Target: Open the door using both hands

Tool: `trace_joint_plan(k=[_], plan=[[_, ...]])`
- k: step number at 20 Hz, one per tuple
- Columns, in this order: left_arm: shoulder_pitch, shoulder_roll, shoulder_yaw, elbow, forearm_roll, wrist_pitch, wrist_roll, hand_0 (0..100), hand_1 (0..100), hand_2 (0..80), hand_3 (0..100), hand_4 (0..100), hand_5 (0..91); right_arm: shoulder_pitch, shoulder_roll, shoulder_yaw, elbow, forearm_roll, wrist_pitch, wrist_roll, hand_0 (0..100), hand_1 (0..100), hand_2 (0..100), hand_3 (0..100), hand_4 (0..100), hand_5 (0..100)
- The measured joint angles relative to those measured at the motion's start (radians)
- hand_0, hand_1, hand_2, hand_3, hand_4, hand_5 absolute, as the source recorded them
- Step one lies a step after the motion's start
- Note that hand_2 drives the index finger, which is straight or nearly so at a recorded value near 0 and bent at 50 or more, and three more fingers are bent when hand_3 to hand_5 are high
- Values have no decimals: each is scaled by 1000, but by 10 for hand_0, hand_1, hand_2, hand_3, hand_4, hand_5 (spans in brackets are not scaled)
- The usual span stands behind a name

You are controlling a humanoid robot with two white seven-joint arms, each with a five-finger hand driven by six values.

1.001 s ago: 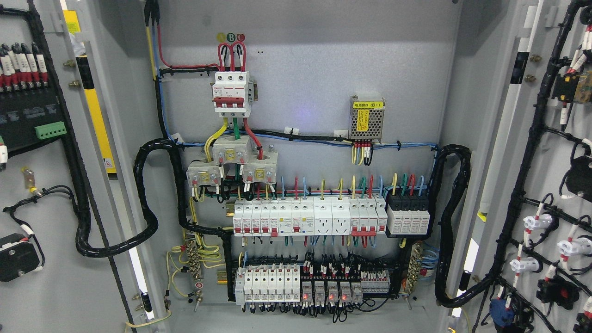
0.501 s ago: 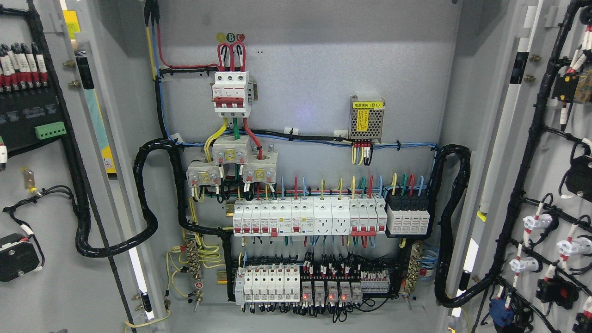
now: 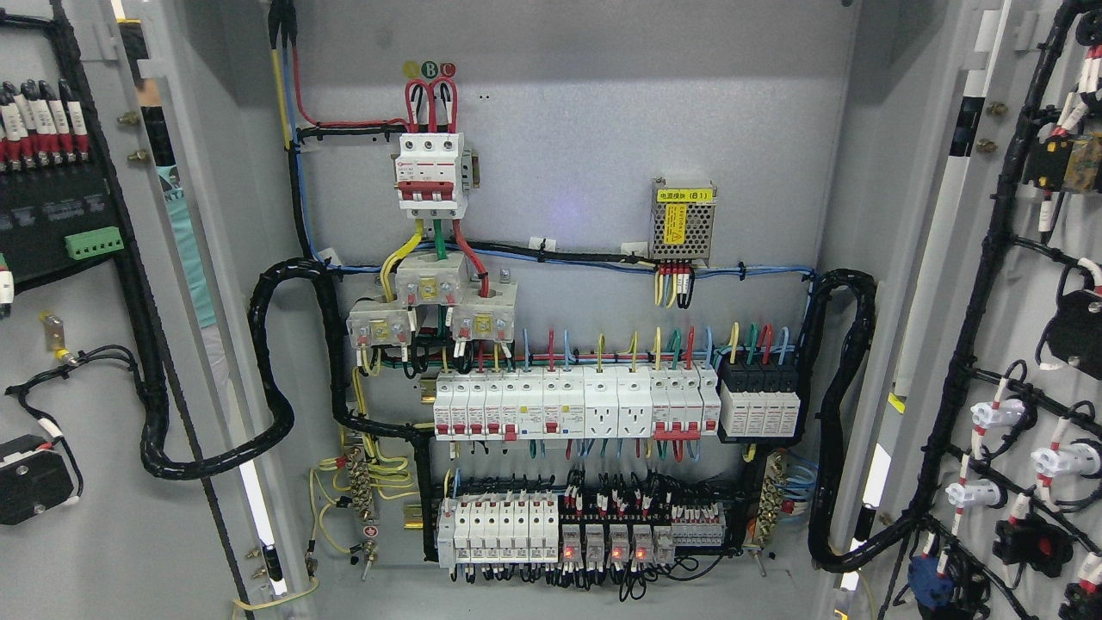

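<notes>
We see neither hand, so finger state unknown. Left door (image 3: 77,344) and right door (image 3: 1016,344) swung wide either side of three-pole breaker (image 3: 432,172).

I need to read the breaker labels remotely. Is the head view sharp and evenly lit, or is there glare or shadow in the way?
Head view: mostly sharp, breaker rows crisp though the small print is too tiny to read; a shadow band darkens the back panel at the top; a faint bluish glare spot sits mid-panel; the right door looks slightly soft at the frame edge.
</notes>
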Motion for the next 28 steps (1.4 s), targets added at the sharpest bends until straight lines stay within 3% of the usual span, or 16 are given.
trace_joint_plan(k=[5,11,16,20,24,28], plan=[[13,-79,-21,89,-159,-1,3,120,556,0,0,0,0,-25,6,117,214,34,0,1,0,500,40,0,0,0],[17,-149,-54,338,-269,-1,5,120,556,0,0,0,0,-85,38,214,541,50,-1,3,0,500,40,0,0,0],[-6,-184,-90,604,-302,-4,175,120,556,0,0,0,0,-151,93,260,859,55,0,5,0,500,40,0,0,0],[-41,-203,-109,830,-314,-7,251,120,556,0,0,0,0,-197,145,284,1101,57,40,4,0,500,40,0,0,0],[-60,-216,-123,1040,-321,-7,296,120,556,0,0,0,0,-229,181,289,1289,57,184,-7,0,500,40,0,0,0],[-67,-225,-142,1208,-324,-8,432,120,556,0,0,0,0,-246,207,284,1422,58,331,-8,0,500,40,0,0,0]])
